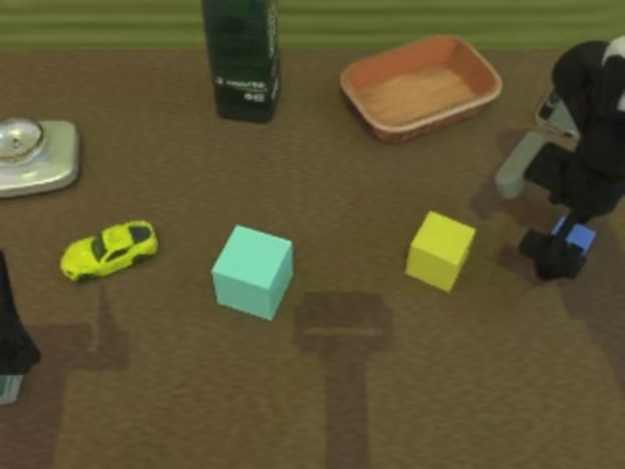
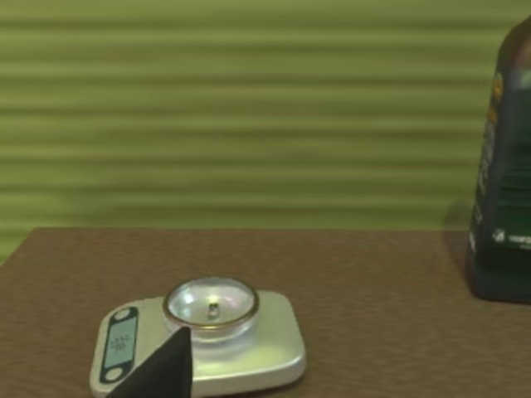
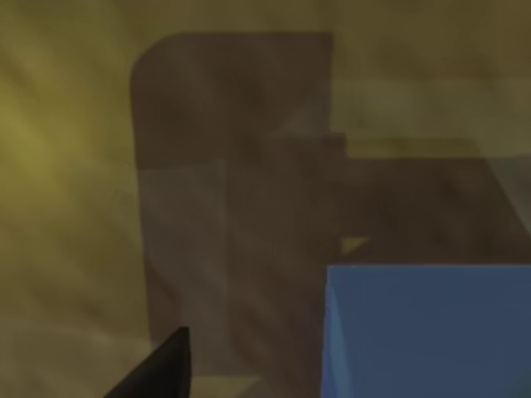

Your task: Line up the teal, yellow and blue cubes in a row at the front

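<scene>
The pale teal cube (image 1: 253, 272) sits near the table's middle, and the yellow cube (image 1: 440, 250) lies to its right, both untouched. The small blue cube (image 1: 576, 235) is at the far right. My right gripper (image 1: 562, 252) is down over it, open. In the right wrist view the blue cube (image 3: 427, 332) fills one corner, and a dark fingertip (image 3: 166, 369) stands apart from its side; the other finger is hidden. My left gripper (image 1: 8, 381) is parked at the left edge, open, with one fingertip (image 2: 170, 369) showing.
A yellow-green toy car (image 1: 107, 249) lies left of the teal cube. A silver kitchen scale (image 1: 29, 156) (image 2: 199, 348) sits at the back left. A dark green bottle (image 1: 241, 59) (image 2: 502, 207) and an orange basket (image 1: 354, 93) stand at the back.
</scene>
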`<action>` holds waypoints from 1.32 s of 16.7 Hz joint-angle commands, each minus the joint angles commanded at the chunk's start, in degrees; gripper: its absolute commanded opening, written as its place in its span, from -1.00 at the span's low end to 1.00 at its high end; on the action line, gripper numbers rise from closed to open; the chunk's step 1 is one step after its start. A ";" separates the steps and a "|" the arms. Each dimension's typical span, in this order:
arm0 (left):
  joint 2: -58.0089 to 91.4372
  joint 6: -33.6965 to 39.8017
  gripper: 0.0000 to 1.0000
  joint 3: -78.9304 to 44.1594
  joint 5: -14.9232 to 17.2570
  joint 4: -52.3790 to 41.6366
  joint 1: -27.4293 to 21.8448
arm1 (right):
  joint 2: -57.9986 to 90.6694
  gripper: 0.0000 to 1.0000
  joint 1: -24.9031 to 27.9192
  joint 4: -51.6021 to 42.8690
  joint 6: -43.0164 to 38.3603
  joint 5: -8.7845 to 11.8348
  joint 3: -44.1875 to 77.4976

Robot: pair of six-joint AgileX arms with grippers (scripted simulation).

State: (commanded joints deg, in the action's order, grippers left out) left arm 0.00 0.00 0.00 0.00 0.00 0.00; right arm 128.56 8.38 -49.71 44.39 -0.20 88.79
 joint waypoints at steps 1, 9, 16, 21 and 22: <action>0.00 0.00 1.00 0.00 0.00 0.00 0.00 | 0.81 1.00 0.02 1.61 -0.02 -0.01 -0.97; 0.00 0.00 1.00 0.00 0.00 0.00 0.00 | 1.67 0.55 0.05 3.02 -0.02 -0.02 -1.86; 0.00 0.00 1.00 0.00 0.00 0.00 0.00 | 1.67 -0.51 0.05 3.02 -0.02 -0.02 -1.86; 0.00 0.00 1.00 0.00 0.00 0.00 0.00 | 1.67 -1.00 0.05 3.02 -0.02 -0.02 -1.86; 0.00 0.00 1.00 0.00 0.00 0.00 0.00 | 1.67 -1.00 0.05 3.02 -0.02 -0.02 -1.86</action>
State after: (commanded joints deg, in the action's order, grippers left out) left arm 0.00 0.00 0.00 0.00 0.00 0.00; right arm 130.23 8.43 -46.69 44.37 -0.22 86.93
